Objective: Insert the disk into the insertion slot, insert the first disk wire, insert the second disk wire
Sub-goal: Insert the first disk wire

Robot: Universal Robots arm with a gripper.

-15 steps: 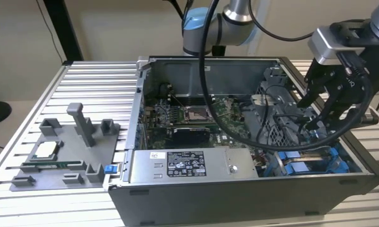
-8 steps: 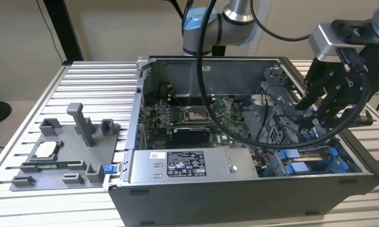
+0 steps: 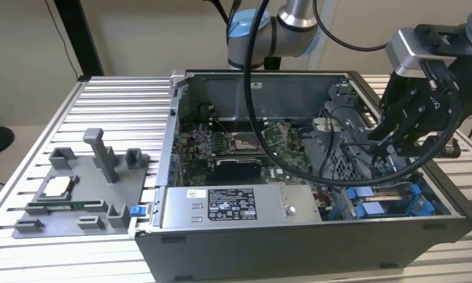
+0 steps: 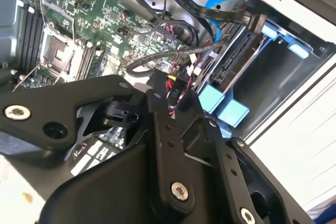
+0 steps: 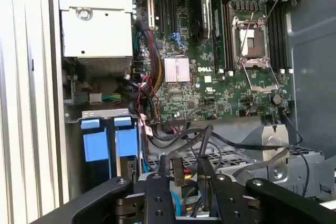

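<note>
Disk (image 4: 237, 59) was seated in the insertion slot (image 3: 375, 206), lower right of the exterior view; blue plastic tabs, grey perforated metal. Wire step in hand, I'd say: gripper (image 5: 182, 182) hung over the bay, fingers (image 5: 157, 195) wide open, a small black wire plug (image 5: 178, 170) apparently loose between them. Mating likely needs the plug squared to the disk's flat connector edge.

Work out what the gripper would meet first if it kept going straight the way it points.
Most likely the black cables looped just ahead of the gripper, lying over the perforated grey metal panel. Depth is hard to judge in the first wrist view.
</note>
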